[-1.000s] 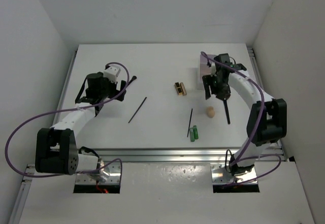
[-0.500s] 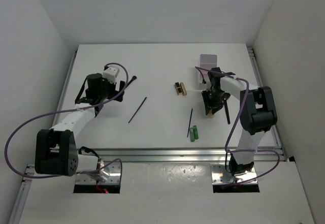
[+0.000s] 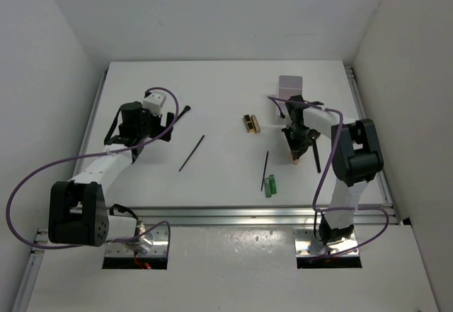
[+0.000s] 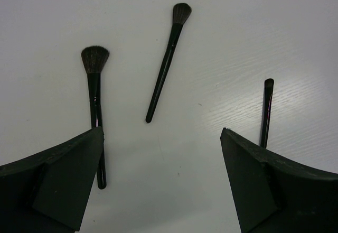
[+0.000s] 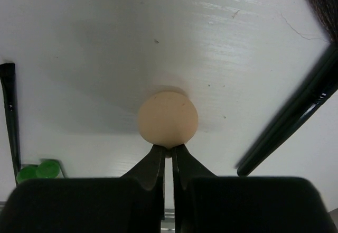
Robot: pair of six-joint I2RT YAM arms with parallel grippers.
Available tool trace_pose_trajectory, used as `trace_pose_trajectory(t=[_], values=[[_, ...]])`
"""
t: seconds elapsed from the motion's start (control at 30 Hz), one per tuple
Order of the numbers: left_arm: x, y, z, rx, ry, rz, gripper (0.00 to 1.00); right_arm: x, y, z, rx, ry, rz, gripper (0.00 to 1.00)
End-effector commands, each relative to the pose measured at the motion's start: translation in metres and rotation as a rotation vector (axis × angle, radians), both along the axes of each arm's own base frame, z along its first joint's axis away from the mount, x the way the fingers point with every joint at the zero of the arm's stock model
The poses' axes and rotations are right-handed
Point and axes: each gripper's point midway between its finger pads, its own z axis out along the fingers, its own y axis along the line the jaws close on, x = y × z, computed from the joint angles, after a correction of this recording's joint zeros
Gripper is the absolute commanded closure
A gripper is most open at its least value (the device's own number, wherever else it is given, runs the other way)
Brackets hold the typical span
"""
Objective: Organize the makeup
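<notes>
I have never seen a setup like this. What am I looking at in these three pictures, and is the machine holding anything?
Two robot arms are bolted at the near edge of a white table. One picture looks down from above. The other two come from small cameras on each wrist, so the dark wedges at the bottom are that arm's own fingers. The left tool is wide open and holds nothing; a flared brush, a second brush and a thin stick lie below it. The right tool is closed, its tips against a beige sponge; whether it pinches the sponge is unclear. Green tubes and a black-and-gold case lie nearby.
</notes>
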Motion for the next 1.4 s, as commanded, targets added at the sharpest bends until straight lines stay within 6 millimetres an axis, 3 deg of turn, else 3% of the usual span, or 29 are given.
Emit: trace_pose_trajectory(t=[0.0, 0.07, 0.17, 0.27, 0.43, 0.47, 0.53, 0.57, 0.6, 0.67, 0.7, 0.73, 0.8, 0.87, 1.07, 1.37], values=[[0.001, -0.001, 0.015, -0.004, -0.053, -0.004, 0.01, 0.015, -0.005, 0.005, -0.052, -0.057, 0.032, 1.0], [0.001, -0.001, 0.015, -0.004, -0.053, -0.004, 0.01, 0.017, -0.002, 0.018, -0.044, -0.098, 0.047, 1.0], [0.001, -0.001, 0.015, -0.004, -0.053, -0.004, 0.01, 0.029, 0.014, 0.06, 0.027, -0.249, 0.012, 1.0], [0.003, -0.001, 0.017, -0.004, -0.063, -0.004, 0.01, 0.052, 0.03, 0.091, 0.134, -0.424, -0.076, 1.0], [0.003, -0.001, 0.013, -0.004, -0.054, -0.004, 0.01, 0.12, 0.045, 0.151, 0.235, -0.717, -0.12, 1.0], [0.003, -0.001, 0.013, -0.004, -0.054, -0.004, 0.01, 0.13, 0.042, 0.148, 0.227, -0.723, -0.16, 1.0], [0.003, -0.001, 0.013, -0.004, -0.054, -0.004, 0.01, 0.159, 0.034, 0.163, 0.235, -0.779, -0.239, 1.0], [0.003, -0.001, 0.013, -0.004, -0.054, -0.004, 0.01, 0.165, 0.035, 0.161, 0.243, -0.787, -0.241, 1.0], [0.003, -0.001, 0.017, -0.004, -0.063, -0.004, 0.01, 0.186, 0.033, 0.155, 0.235, -0.834, -0.216, 1.0], [0.003, -0.001, 0.02, -0.005, -0.073, -0.004, 0.01, 0.198, 0.027, 0.154, 0.194, -0.87, -0.197, 1.0], [0.003, -0.001, 0.02, -0.005, -0.073, -0.004, 0.01, 0.206, 0.027, 0.143, 0.176, -0.868, -0.181, 1.0], [0.001, -0.001, 0.018, -0.004, -0.061, -0.004, 0.01, 0.215, 0.024, 0.15, 0.143, -0.898, -0.125, 1.0], [0.001, 0.003, 0.018, 0.004, -0.062, 0.001, 0.01, 0.224, 0.024, 0.137, 0.107, -0.898, -0.035, 1.0], [0.0, 0.004, 0.013, 0.009, -0.053, 0.009, 0.01, 0.233, 0.031, 0.14, 0.122, -0.937, 0.024, 1.0], [0.0, 0.005, 0.013, 0.009, -0.053, 0.009, 0.01, 0.239, 0.037, 0.136, 0.098, -0.975, 0.204, 1.0], [0.0, 0.004, 0.006, 0.009, -0.034, 0.009, 0.01, 0.234, 0.024, 0.118, -0.053, -0.887, 0.433, 1.0]])
